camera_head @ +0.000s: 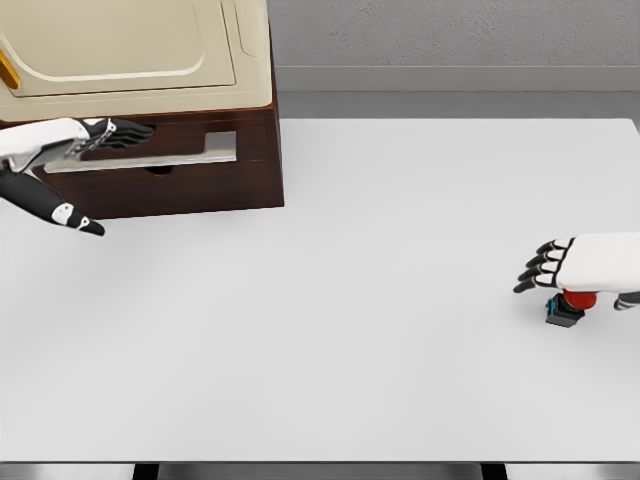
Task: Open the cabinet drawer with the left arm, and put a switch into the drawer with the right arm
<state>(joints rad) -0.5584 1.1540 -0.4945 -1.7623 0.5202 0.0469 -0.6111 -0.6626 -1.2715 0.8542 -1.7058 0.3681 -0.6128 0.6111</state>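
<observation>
while the left robot hand (75, 145) reaches open-fingered at the drawer handle (150, 157), the right robot hand (560, 265) hovers open-fingered over the switch (570, 306).

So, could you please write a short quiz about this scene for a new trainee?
1. True or false: the drawer of the cabinet is pulled far out.
2. Which hand is at the drawer handle? A) left hand B) right hand
3. Fill in: the switch has a ___ button.

Key: 1 false, it looks closed. 2 A. 3 red; the switch sits on the table under the right hand.
</observation>
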